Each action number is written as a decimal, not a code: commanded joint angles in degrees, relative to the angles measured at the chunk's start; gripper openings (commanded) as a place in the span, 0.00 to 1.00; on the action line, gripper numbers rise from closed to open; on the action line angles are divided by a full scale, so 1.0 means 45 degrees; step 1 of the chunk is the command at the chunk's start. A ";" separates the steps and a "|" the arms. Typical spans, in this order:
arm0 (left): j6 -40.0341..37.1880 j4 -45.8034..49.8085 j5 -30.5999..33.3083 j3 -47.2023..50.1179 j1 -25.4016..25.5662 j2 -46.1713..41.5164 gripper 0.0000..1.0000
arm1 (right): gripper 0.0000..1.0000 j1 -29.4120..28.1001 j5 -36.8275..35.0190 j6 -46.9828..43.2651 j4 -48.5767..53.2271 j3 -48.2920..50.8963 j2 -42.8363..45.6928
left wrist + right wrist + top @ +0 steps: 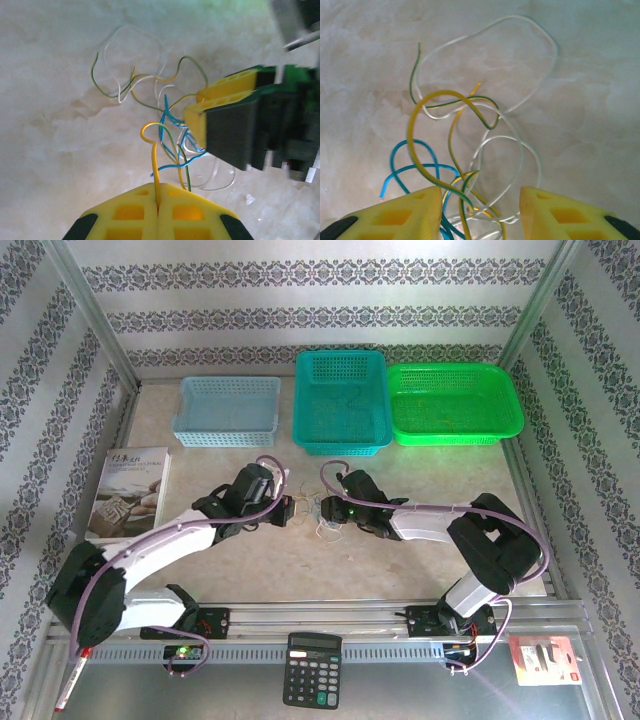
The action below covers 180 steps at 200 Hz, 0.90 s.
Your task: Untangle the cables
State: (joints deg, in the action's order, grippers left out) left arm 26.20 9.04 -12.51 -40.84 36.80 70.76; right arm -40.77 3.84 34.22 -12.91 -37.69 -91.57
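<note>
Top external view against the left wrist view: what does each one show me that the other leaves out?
From above: a pale blue basket, a teal basket and a green basket along the far side, a book and a calculator. From the left wrist: single strands, with the left gripper pinched shut on a yellow wire, plus a blue wire and a white loop. Shared: the cables on the table, and the right gripper at the tangle.

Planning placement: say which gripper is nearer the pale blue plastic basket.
Left. The left gripper is nearside of the basket's right corner; right gripper farther right, beyond the thin wires.
</note>
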 commanded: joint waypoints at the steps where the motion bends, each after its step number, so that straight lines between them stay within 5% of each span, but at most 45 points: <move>1: -0.0348 0.0589 0.0375 -0.0330 0.0129 -0.0846 0.00 | 0.45 -0.0128 -0.0408 0.0272 -0.0221 0.0287 -0.0237; 95: 0.0780 -0.3858 0.0256 0.0750 0.0126 -0.3353 0.00 | 0.44 -0.0143 -0.0293 0.0424 -0.0087 0.0451 0.0201; 180: 0.0799 -0.4556 0.0586 0.1008 0.0124 -0.2599 0.00 | 0.49 0.0749 0.0368 0.0284 0.2027 -0.0308 0.4358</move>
State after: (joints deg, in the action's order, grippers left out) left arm 28.95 -7.53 -11.33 -37.28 36.80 57.98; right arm -39.22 4.34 35.68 -7.51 -36.95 -77.38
